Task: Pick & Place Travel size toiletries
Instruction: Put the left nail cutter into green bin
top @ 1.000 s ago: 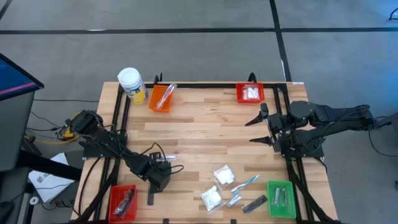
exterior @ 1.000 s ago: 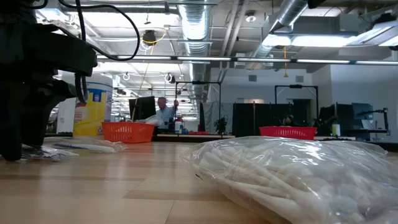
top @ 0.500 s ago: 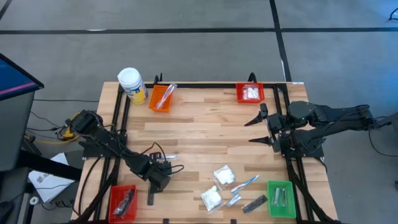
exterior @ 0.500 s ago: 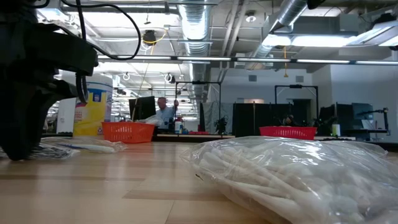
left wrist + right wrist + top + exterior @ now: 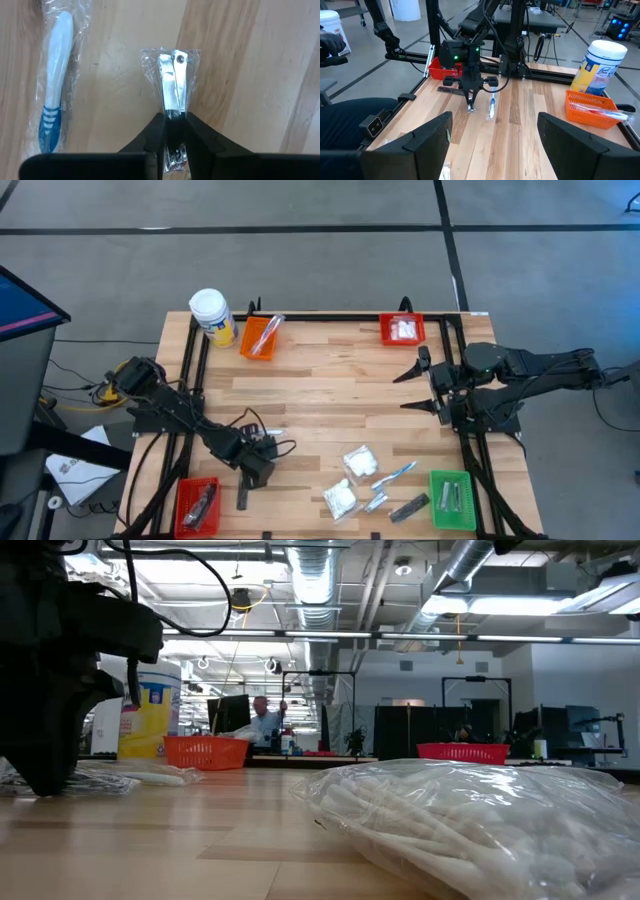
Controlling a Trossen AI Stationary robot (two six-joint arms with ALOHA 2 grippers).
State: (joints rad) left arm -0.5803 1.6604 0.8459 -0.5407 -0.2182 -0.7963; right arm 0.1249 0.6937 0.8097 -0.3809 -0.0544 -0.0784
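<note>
Silvery sachet [image 5: 172, 80]: I see it pinched by my left gripper [image 5: 174, 131].
Toothbrush [image 5: 54, 80]: just beside it.
Right gripper [image 5: 412, 387]: spread wide, empty.

1. High view: even, diffuse overhead light. Wooden table [image 5: 330, 395] well exposed, only soft short shadows under the arms. Grey floor flat, no glare.
2. Low view: backlit. Ceiling strip lights [image 5: 480, 637] from 10 to 2 o'clock run bright. The arm at 9 o'clock reads as a near-black silhouette.
3. Low view focus: the white packet [image 5: 470, 820] at 4 o'clock is soft and slightly blurred; the room behind is sharper.
4. Left wrist view: warm, bright, sharp. Specular glints on the clear wrapper [image 5: 172, 75] and on the metal inside it.
5. Right wrist view: wide-angle stretch toward the edges. Its own fingers [image 5: 415, 142] at 6 o'clock are dark and out of focus.
</note>
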